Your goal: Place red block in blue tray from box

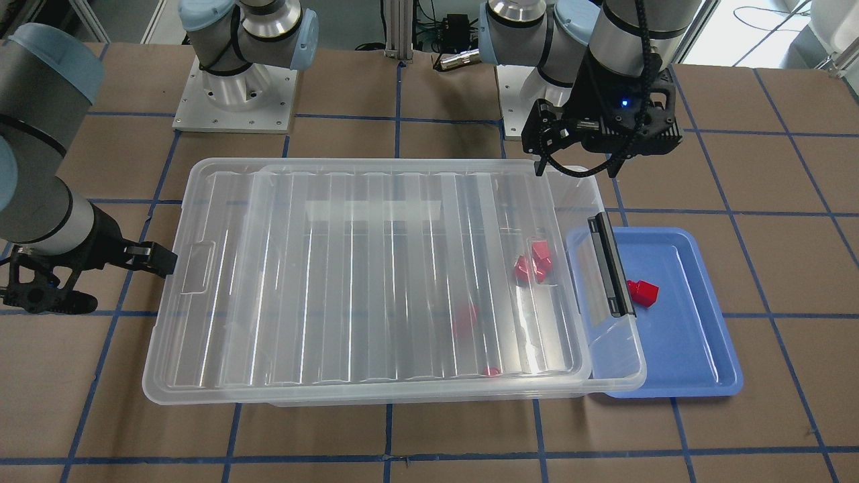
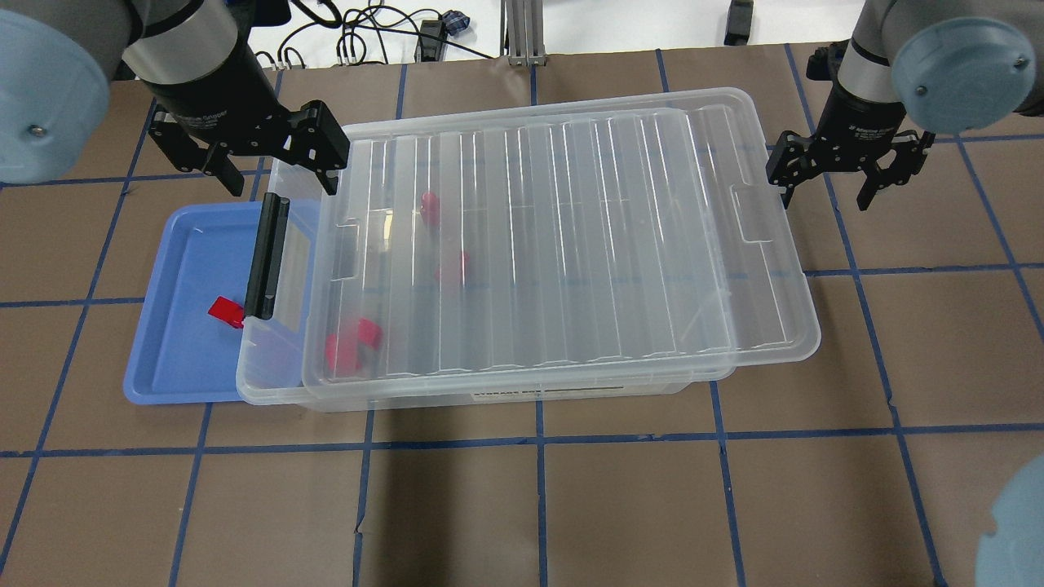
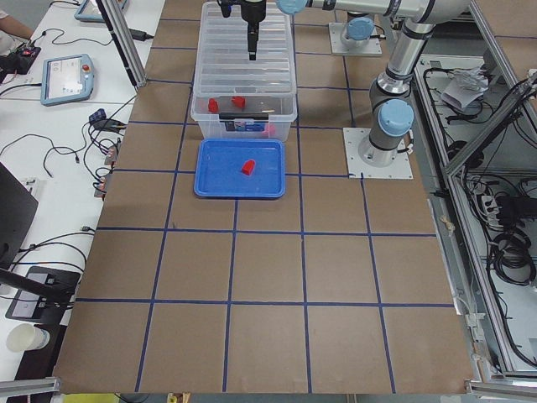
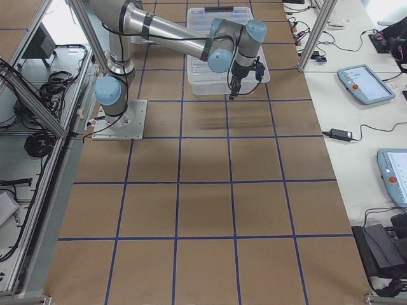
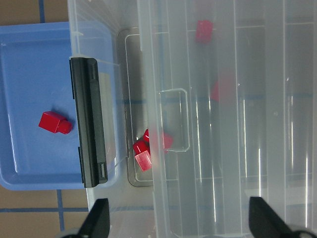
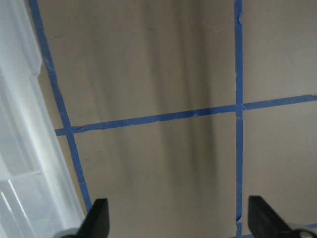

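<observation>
- The lid [image 2: 571, 244] sits offset on the box [image 2: 506, 395], which leaves a gap right under the left gripper [image 2: 281, 181]. I judge this gap to be the way in to the blocks [image 5: 148, 148] inside.
- One red block [image 5: 54, 122] lies in the tray [image 5: 29, 74], just outward of that gripper and past the latch [image 5: 89, 124]. The tray sits close by the box end, likely so the carry is short.
- Left gripper: jaws wide, empty, touching nothing.
- Right gripper [image 2: 825, 196]: jaws wide and empty, above the table [image 6: 163, 74], with the box's far end beside it, probably moving in to push the lid along.

A ribbed clear lid [image 2: 571, 244] covers most of the large clear plastic box [image 2: 281, 383]; I can reach in only through the narrow open strip by its black latch handle [image 2: 267, 257]. The shallow blue plastic tray [image 2: 175, 269] beside it lies open above.
</observation>
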